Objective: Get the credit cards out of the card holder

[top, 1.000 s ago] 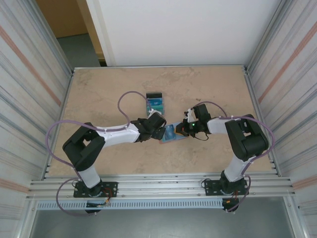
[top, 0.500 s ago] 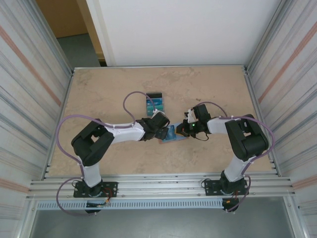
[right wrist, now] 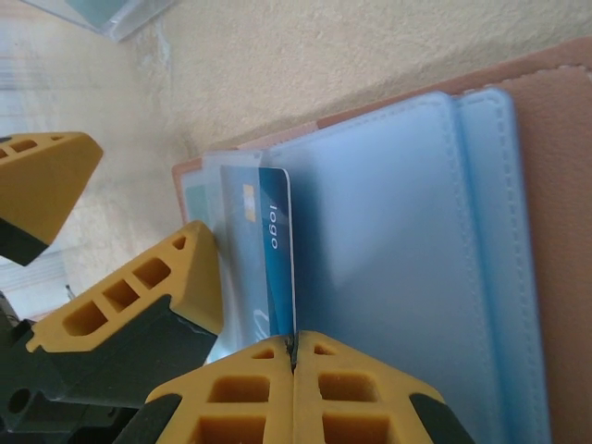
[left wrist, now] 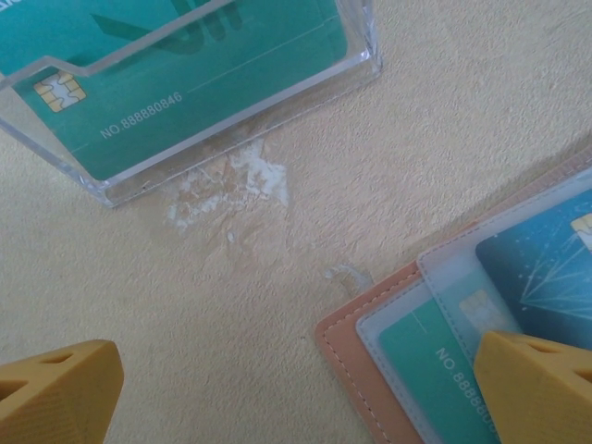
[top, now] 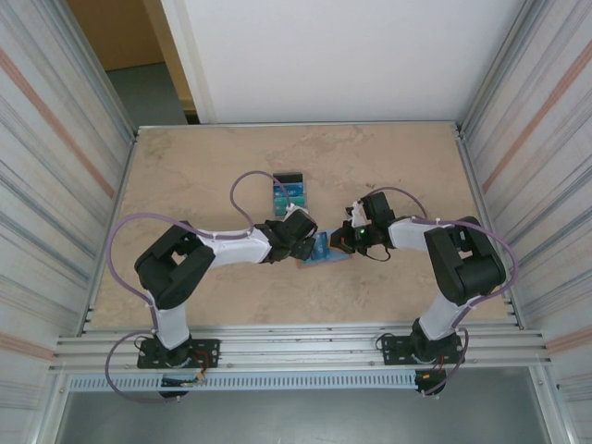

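The reddish-brown card holder [top: 326, 252] lies open mid-table, its pale blue pockets [right wrist: 388, 231] showing. A blue credit card [right wrist: 275, 250] stands partly out of a clear pocket. My right gripper [right wrist: 294, 365] is shut on that card's near edge. My left gripper [left wrist: 296, 398] hangs wide open over the holder's corner [left wrist: 356, 351]. One of its fingers [left wrist: 536, 388] is above a pocketed teal credit card [left wrist: 430, 347], beside the blue card [left wrist: 541, 268]. In the top view both grippers meet at the holder, the left [top: 303, 242] and the right [top: 342, 242].
A clear plastic box [top: 289, 191] holding teal cards [left wrist: 185, 92] stands just beyond the holder, close to the left gripper. Metal walls [top: 65, 166] enclose the table on both sides.
The left arm has swung right, and its open gripper now sits over the holder's left corner. The right gripper has stayed shut at the holder's right side.
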Action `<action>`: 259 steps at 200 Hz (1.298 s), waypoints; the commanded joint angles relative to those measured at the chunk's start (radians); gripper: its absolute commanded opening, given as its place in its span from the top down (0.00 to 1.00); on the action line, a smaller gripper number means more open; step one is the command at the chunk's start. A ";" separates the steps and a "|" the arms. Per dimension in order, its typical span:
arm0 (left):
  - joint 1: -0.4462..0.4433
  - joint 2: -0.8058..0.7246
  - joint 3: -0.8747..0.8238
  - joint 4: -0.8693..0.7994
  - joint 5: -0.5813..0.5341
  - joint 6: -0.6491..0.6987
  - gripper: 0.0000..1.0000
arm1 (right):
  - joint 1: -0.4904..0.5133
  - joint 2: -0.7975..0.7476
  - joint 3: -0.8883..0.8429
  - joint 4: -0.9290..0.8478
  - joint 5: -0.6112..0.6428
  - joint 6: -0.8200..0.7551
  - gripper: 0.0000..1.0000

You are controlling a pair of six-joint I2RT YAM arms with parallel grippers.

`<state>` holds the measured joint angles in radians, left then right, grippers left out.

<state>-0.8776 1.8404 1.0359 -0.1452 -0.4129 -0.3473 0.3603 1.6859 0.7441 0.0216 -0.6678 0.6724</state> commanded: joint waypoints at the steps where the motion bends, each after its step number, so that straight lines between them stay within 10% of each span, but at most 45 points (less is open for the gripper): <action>1: -0.005 0.061 -0.018 -0.080 -0.006 0.013 0.01 | 0.006 0.013 0.008 0.059 -0.056 0.028 0.91; 259: 0.015 0.046 -0.046 -0.110 -0.021 0.002 0.01 | -0.042 0.010 -0.084 0.235 -0.112 0.076 0.99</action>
<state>-0.8764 1.8515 1.0393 -0.1287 -0.4164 -0.3489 0.3405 1.7386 0.6846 0.2626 -0.7643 0.7517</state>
